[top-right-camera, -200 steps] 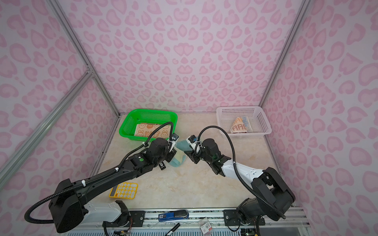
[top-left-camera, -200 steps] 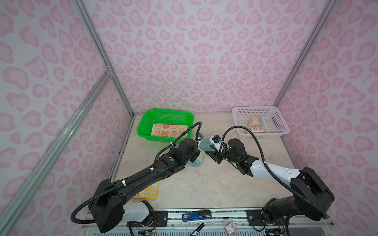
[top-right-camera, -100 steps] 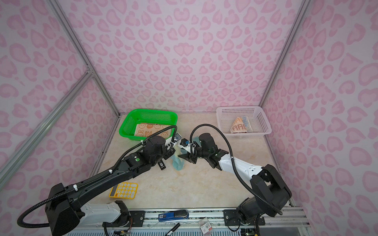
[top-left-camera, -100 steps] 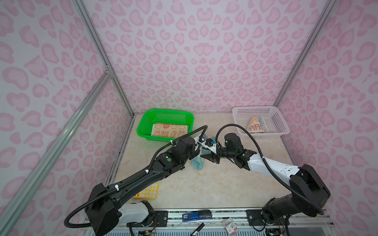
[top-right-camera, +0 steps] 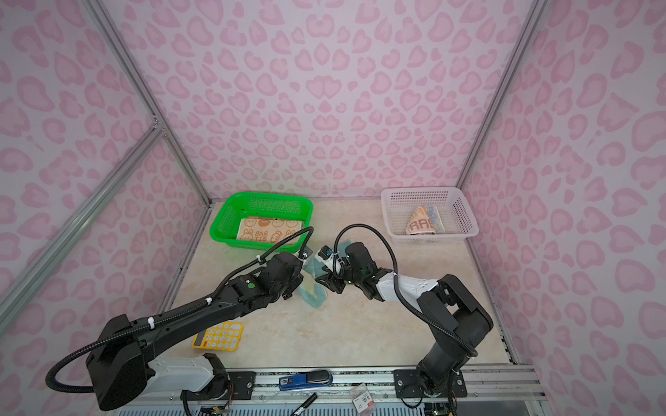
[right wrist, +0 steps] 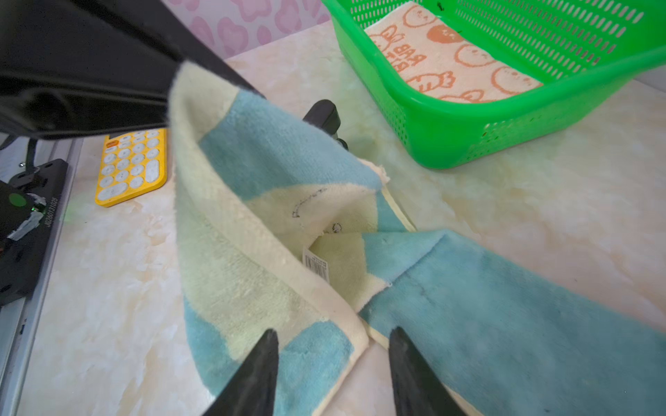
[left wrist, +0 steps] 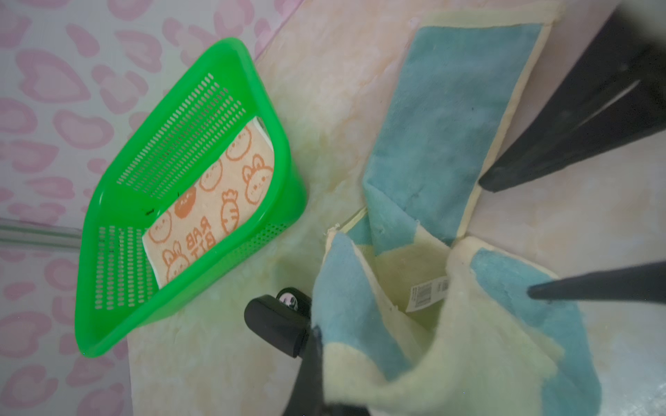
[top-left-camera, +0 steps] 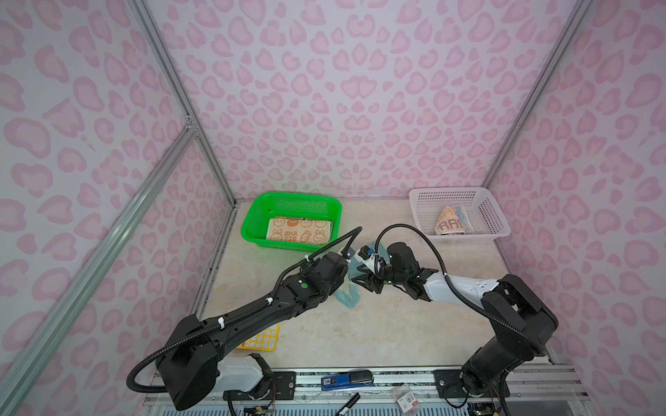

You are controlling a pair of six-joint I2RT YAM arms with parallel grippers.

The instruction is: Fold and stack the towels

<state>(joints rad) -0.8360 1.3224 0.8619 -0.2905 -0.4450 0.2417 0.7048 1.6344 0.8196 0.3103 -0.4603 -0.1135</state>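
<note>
A light blue towel (top-left-camera: 349, 298) with a cream edge lies mid-table, one part flat (right wrist: 504, 324) and one flap lifted. My left gripper (left wrist: 324, 389) is shut on that lifted flap's cream edge. My right gripper (right wrist: 332, 333) stands open just over the fold where flap and flat part meet, holding nothing; in both top views it (top-right-camera: 326, 282) faces the left wrist. A beige rabbit-face towel (top-left-camera: 299, 230) lies folded in the green basket (top-left-camera: 252, 216). A cream towel with big letters (top-left-camera: 450, 221) lies crumpled in the white basket (top-left-camera: 499, 230).
A yellow calculator (top-right-camera: 218, 336) lies near the front left, partly under the left arm. The green basket stands at the back left and the white basket at the back right. A blue stapler-like tool (top-left-camera: 347, 379) rests on the front rail.
My right gripper has moved left, toward the blue towel and the left gripper. The left gripper keeps its hold and has moved a little lower.
</note>
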